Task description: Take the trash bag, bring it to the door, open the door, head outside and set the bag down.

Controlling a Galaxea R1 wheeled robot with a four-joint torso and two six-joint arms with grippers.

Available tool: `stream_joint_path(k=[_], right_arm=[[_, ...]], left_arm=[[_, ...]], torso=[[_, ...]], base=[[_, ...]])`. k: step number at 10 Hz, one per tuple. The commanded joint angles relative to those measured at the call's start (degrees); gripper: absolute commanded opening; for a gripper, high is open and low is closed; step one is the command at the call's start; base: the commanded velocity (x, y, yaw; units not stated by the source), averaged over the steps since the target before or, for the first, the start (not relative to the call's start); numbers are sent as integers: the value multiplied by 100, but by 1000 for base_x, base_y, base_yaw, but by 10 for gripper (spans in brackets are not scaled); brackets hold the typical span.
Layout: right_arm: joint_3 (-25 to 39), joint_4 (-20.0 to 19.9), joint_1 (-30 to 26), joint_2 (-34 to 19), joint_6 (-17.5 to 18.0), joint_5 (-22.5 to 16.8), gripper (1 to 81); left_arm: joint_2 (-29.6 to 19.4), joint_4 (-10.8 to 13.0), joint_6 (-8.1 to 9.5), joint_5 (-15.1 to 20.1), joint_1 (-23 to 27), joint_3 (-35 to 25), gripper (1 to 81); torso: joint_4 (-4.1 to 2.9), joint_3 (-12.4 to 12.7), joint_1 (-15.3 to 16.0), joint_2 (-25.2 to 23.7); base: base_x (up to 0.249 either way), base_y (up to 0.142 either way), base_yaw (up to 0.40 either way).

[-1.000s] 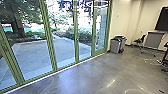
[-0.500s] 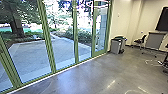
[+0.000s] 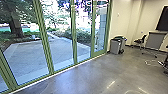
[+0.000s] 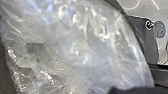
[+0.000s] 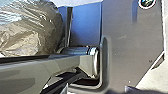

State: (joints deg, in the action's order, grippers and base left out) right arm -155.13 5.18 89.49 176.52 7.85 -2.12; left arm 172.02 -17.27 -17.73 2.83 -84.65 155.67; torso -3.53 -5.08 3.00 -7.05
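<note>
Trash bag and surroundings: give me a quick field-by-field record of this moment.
bag: clear plastic trash bag, large in left wrist view, also in right
bag held by: cannot tell
robot: indoors, on smooth floor
ahead-left: green-framed glass panels
beyond glass: paved yard, trees
right side: gray bin by wall, dark chair

- We see the trash bag (image 4: 82, 45) as thin, crinkled plastic, glossy and see-through in places.
- Our floor (image 3: 100, 75) looks like polished concrete, smooth and glossy.
- We find smooth, clear glass in the panes (image 3: 60, 52).
- The wall (image 3: 122, 22) looks matt and smooth to us.
- We take the grey bin (image 3: 114, 47) for matt plastic.
</note>
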Motion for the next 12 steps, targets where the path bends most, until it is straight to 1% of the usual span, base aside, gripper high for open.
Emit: stream_joint_path(k=[1,5,12], right_arm=[[89,62,-225,140,-100,-403,811],[89,71,-225,140,-100,-403,811],[89,80,-216,140,-100,-403,811]], left_arm=[[-27,22,-12,341,287,-2,10],[-27,22,-12,350,287,-11,10],[-9,14,-12,342,287,-11,10]], torso=[[0,0,0,0],[0,0,-2,0],[0,0,-2,0]], base=[[132,-73,0],[133,-69,0],[133,0,0]])
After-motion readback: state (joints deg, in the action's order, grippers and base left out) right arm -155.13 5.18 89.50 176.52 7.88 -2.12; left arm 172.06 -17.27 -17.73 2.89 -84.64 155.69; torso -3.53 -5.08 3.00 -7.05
